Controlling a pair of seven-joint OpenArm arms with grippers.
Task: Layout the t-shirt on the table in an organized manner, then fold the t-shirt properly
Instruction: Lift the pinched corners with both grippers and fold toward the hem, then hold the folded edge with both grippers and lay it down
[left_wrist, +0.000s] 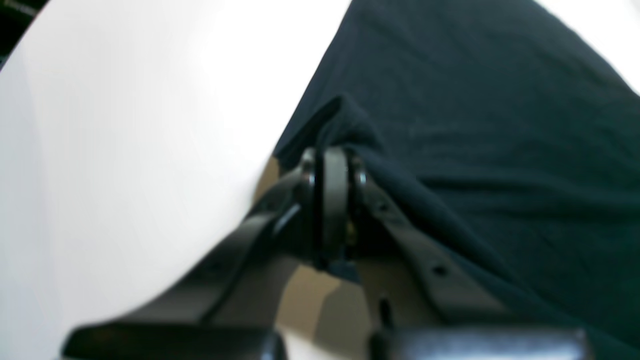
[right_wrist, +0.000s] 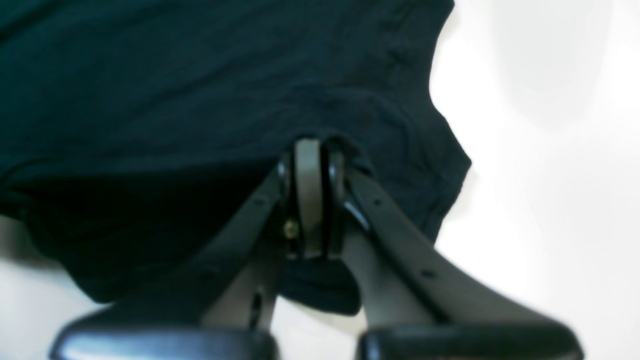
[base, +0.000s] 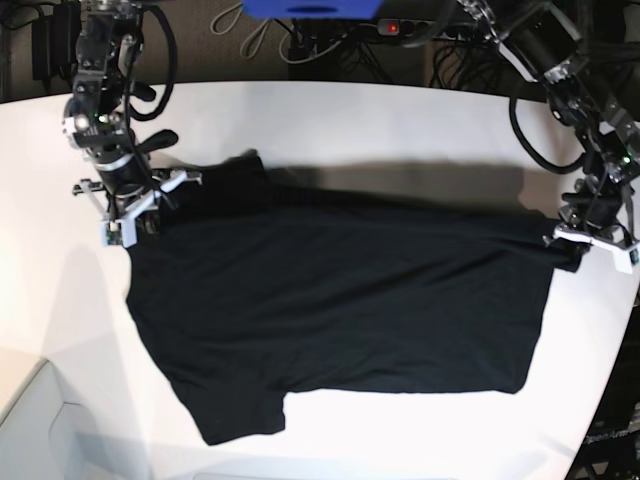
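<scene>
Pinching the t-shirt (base: 340, 300), left gripper (left_wrist: 334, 165) jaws are clamped; right gripper (right_wrist: 311, 155) jaws likewise.

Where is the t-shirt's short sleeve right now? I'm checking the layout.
In the base view, one sleeve lies flat on the table at bottom left, below the right gripper.

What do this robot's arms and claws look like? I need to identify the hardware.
Both arms are black and jointed with looping black cables. The left claw and right claw have long black fingers with small holes and grey pads; white brackets sit at the wrists.
</scene>
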